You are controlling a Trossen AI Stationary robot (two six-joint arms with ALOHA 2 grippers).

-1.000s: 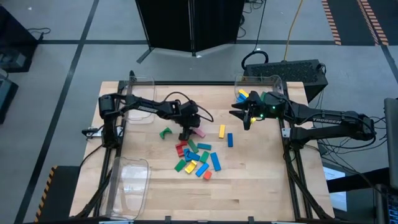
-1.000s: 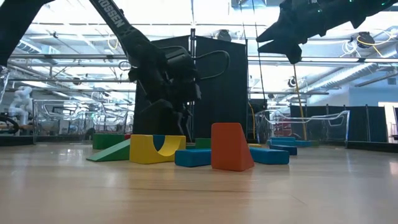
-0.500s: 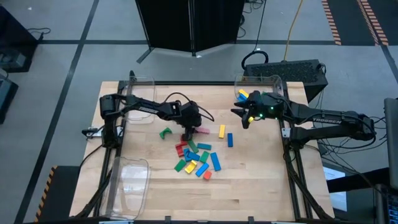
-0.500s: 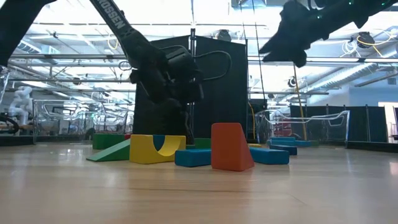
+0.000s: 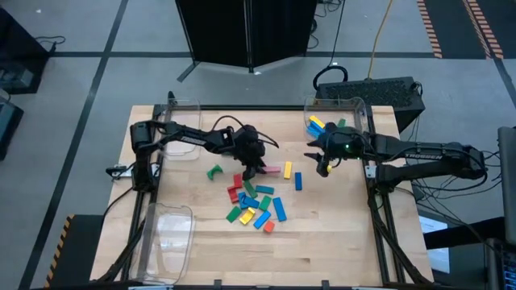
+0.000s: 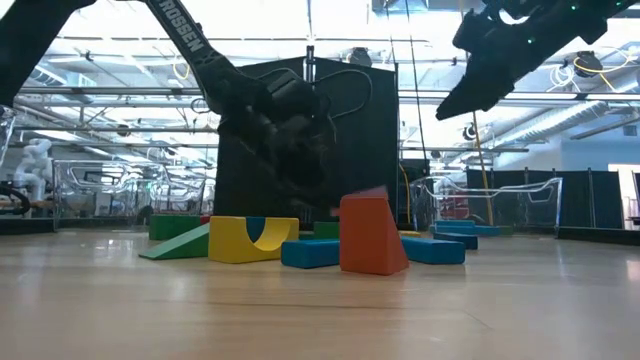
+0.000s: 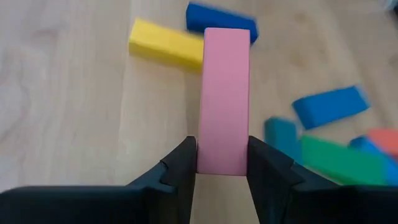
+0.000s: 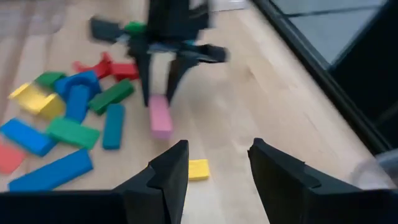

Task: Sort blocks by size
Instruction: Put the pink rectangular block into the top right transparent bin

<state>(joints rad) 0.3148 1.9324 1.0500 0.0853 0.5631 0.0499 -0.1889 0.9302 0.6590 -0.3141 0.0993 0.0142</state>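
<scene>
At the table's near left corner an empty clear bin [image 5: 168, 234] lies unchanged, and a second clear bin [image 5: 181, 129] sits at the far left edge under the left arm. The green curved block [image 5: 214, 171] rests alone beside the pile, as before. The left gripper [image 5: 251, 167] stands at the far edge of the pile of blocks [image 5: 254, 203] near the table's middle; a second ago its fingers straddled the pink block flat on the wood, and they have since closed on it. The left wrist view shows the pink block [image 7: 224, 99] pinched at one end between both fingers [image 7: 180, 165], its long body pointing outward above the table, with a yellow block [image 7: 165, 43] and blue blocks past it. In the high view the pink block [image 5: 272, 170] now projects from the gripper toward the yellow block [image 5: 288, 170]. The blue block [image 5: 297, 180] just beyond has not moved. The right gripper [image 5: 322, 163] has turned and sunk a little, still close to its bin, and hangs above the wood near the blue block, fingers apart and holding nothing. The far right bin [image 5: 334, 121] holds yellow, blue and green blocks.
</scene>
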